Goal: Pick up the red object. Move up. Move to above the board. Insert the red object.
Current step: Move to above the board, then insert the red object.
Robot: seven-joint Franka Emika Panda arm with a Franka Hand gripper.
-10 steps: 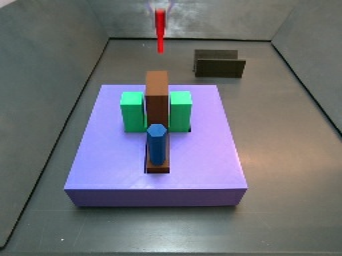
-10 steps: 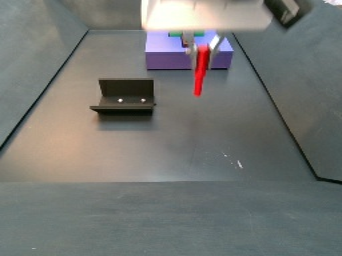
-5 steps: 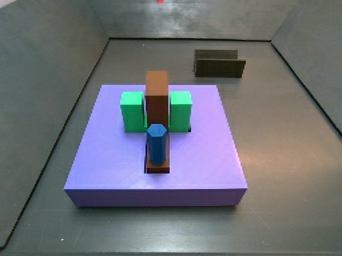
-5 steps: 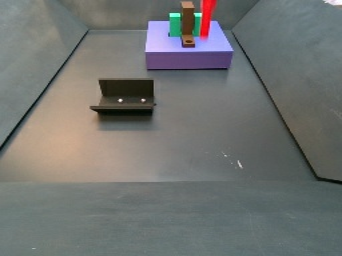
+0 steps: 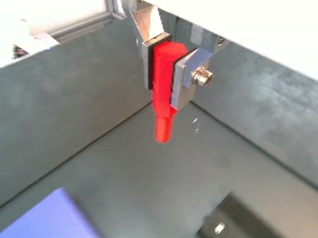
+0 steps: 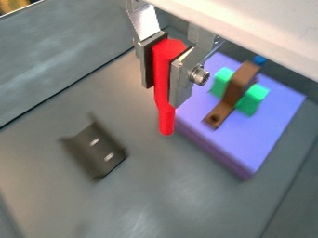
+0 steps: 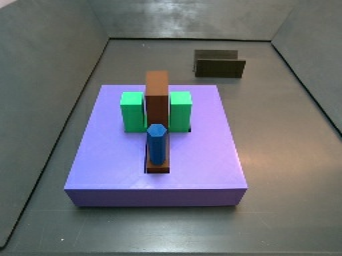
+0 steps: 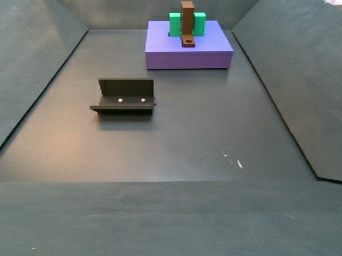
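My gripper shows in both wrist views and is shut on the red object, a thin red peg hanging down from between the silver fingers. The gripper and peg are out of frame in both side views. The board is a thick purple-blue slab carrying green blocks, a brown bar and a blue hexagonal peg. It also shows in a side view and in a wrist view, lying below and beside the hanging peg.
The fixture, a dark L-shaped bracket, stands on the grey floor in both side views and in a wrist view. Grey walls enclose the floor.
The gripper with the red peg has risen out of both side views; the peg was visible near their top edges earlier. The board and fixture have not moved.
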